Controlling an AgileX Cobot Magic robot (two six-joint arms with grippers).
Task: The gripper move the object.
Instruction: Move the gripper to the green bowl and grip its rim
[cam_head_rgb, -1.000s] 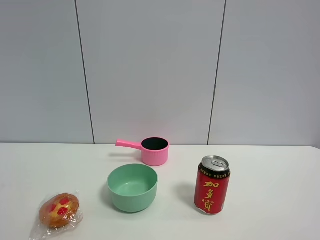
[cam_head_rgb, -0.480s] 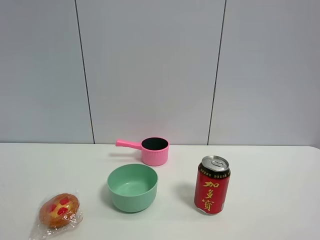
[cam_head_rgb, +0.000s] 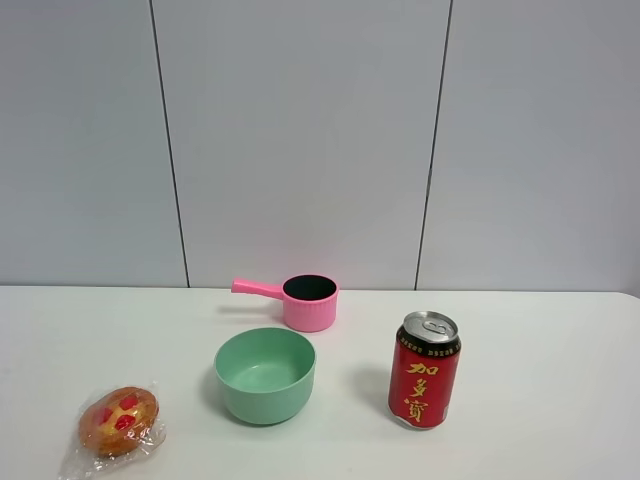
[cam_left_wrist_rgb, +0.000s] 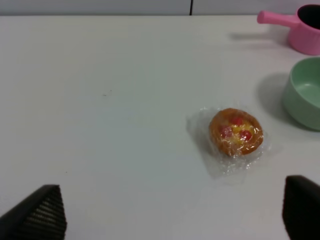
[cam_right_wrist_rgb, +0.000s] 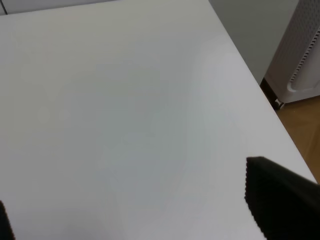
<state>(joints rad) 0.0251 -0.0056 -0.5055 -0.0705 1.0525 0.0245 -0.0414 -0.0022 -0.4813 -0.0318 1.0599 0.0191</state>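
Observation:
The mint-green bowl (cam_head_rgb: 265, 375) stands upright and empty on the white table (cam_head_rgb: 540, 330), in front of the pink pot. It shows in part in the left wrist view (cam_left_wrist_rgb: 305, 92). No gripper shows in the exterior high view. My left gripper (cam_left_wrist_rgb: 170, 220) is open and empty, high over the table, well short of the bowl, with a wrapped pastry between them. My right gripper (cam_right_wrist_rgb: 140, 215) is open and empty over bare table near the table's edge. The bowl does not show in the right wrist view.
A small pink handled pot (cam_head_rgb: 308, 301) stands just behind the bowl. A red can (cam_head_rgb: 425, 370) stands to the bowl's right. A wrapped pastry (cam_head_rgb: 120, 420) lies at the front left, also in the left wrist view (cam_left_wrist_rgb: 235, 131). A white appliance (cam_right_wrist_rgb: 305, 55) stands beyond the table's edge.

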